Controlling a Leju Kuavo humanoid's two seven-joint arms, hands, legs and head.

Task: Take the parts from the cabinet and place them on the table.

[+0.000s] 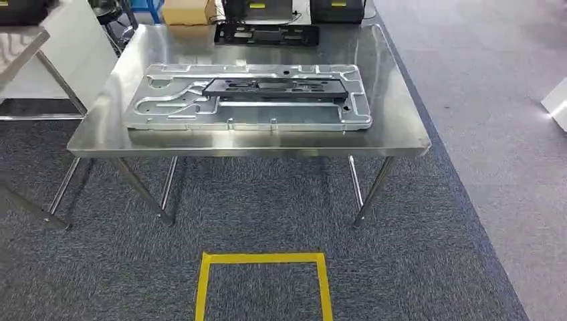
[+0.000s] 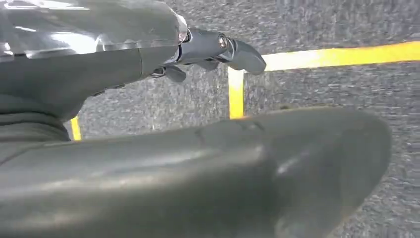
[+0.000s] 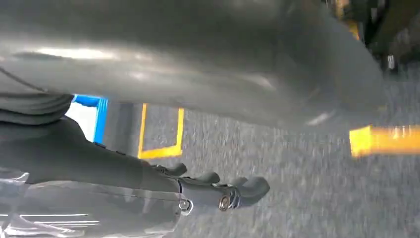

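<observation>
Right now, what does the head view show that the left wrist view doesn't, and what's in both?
Head view alone: the steel table, a silver metal plate lying flat on it, a black part resting on that plate, and a second black part near the table's far edge. Left wrist view alone: the left hand, holding nothing, fingers extended above the floor. Both share the grey carpet and yellow floor tape.
</observation>
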